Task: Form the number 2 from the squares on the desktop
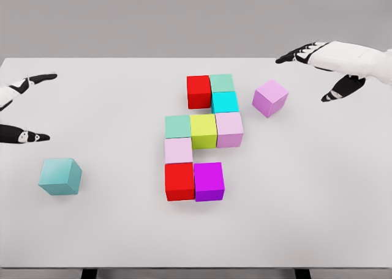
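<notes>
While each robot hand, left (pixel 21 111) and right (pixel 324 68), hovers spread and empty, nine coloured cubes (pixel 203 131) sit clustered mid-table.

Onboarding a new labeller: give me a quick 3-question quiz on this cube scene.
1. True or false: the teal cube touches the assembled figure.
2. How many cubes are joined in the figure?
3. Which loose cube lies nearest the right robot hand? A) violet cube B) teal cube C) yellow-green cube

Key: 1 false, it sits apart near the left robot hand. 2 nine. 3 A.
</notes>
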`<state>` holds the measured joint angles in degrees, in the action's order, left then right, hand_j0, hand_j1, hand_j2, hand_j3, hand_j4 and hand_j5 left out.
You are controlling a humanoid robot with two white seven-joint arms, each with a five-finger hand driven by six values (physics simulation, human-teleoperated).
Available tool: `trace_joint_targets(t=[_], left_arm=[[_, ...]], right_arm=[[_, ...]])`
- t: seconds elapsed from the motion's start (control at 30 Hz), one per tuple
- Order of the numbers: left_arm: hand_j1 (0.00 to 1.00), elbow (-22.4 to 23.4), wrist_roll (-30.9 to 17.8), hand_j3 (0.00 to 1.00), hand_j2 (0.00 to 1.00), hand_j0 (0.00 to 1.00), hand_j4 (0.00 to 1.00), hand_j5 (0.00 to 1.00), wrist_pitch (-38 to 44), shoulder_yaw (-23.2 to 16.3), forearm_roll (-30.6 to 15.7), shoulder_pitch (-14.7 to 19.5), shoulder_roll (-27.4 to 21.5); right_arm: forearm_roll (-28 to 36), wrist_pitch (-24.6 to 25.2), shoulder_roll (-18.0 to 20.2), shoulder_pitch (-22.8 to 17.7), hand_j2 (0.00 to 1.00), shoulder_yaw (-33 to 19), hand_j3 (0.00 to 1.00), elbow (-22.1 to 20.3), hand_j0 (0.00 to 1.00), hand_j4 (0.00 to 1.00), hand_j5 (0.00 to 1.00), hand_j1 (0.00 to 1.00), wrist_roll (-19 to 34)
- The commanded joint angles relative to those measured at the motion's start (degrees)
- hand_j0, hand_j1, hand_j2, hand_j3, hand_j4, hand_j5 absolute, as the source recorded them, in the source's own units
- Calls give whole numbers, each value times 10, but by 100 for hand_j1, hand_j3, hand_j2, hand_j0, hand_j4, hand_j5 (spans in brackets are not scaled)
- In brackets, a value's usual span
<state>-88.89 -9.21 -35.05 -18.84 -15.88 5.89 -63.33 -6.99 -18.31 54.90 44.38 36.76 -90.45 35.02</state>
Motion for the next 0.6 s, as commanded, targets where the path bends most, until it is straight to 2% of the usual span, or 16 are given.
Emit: trace_joint_targets(t=[0.0, 0.1, 0.2, 0.27, 0.37, 0.4, 0.5, 0.57], left_arm=[[100, -8, 2, 100, 100, 100, 100, 100, 0, -60, -56, 0, -45], [99, -12, 5, 99, 99, 99, 99, 99, 0, -88, -79, 0, -72], [99, -27, 5, 99, 99, 99, 99, 99, 0, -133, -116, -2, -125], [99, -37, 5, 99, 99, 99, 99, 99, 0, -135, -126, -4, -137], [99, -60, 5, 99, 99, 99, 99, 99, 0, -153, -163, -12, -190], [99, -73, 5, 99, 99, 99, 99, 99, 0, -154, -173, -12, -210], [99, -89, 5, 99, 99, 99, 99, 99, 0, -154, -178, -13, -225], [99, -94, 5, 99, 99, 99, 99, 99, 0, -168, -178, -13, -232]], right_arm=[[-14, -2, -26, 0, 100, 14, 100, 19, 100, 100, 100, 100, 0], [-30, -1, -39, 5, 100, 31, 100, 21, 100, 100, 100, 100, 0], [-31, -2, -45, 7, 100, 35, 100, 21, 100, 100, 100, 100, 0], [-31, -2, -53, 8, 100, 35, 100, 21, 100, 100, 100, 100, 0], [-59, -1, -65, 21, 100, 37, 100, 31, 100, 100, 100, 100, 0], [-64, -1, -71, 23, 100, 42, 100, 51, 100, 100, 100, 100, 0], [-80, -2, -82, 33, 100, 56, 100, 65, 100, 100, 100, 100, 0], [-80, -2, -83, 35, 100, 56, 100, 65, 100, 100, 100, 100, 0]])
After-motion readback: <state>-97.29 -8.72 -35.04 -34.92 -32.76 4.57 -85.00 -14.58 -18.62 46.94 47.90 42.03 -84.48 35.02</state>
